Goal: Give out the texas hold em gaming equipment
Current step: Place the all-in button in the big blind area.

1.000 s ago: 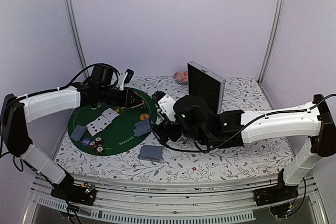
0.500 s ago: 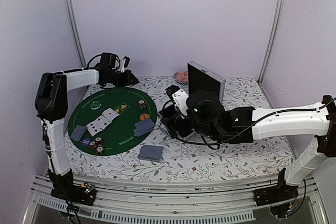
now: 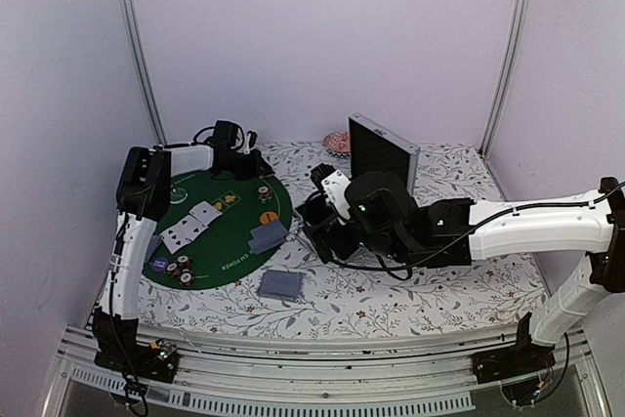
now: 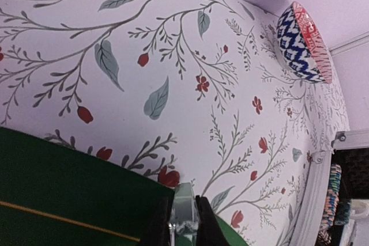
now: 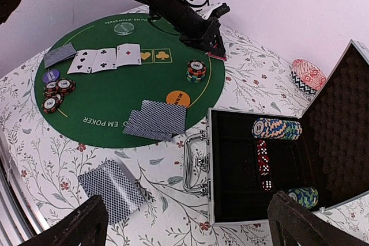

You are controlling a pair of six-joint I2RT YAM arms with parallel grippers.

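Observation:
Face-up cards (image 5: 104,60) lie in a row on the round green mat (image 5: 98,108). Grey-blue card backs lie at its left edge (image 5: 60,55), near the orange button (image 5: 178,98) as a pair (image 5: 155,121), and as a deck (image 5: 112,191) on the cloth. Striped poker chips stand in a stack (image 5: 196,71) and in a group (image 5: 56,93). My left gripper (image 4: 184,226) is at the mat's far edge, shut on a small clear piece (image 4: 185,208). My right gripper (image 5: 202,229) hangs open and empty above the case handle (image 5: 196,168).
The open silver case (image 5: 210,165) holds a chip roll (image 5: 277,129) and red dice (image 5: 264,165); its lid (image 3: 383,158) stands upright. A patterned bowl (image 4: 305,41) sits at the back. A clear disc (image 5: 124,27) lies on the mat's far side.
My left arm has pulled back from over the mat to its far edge, folding at the elbow. The right arm has shifted slightly right. Both grippers' states are unchanged.

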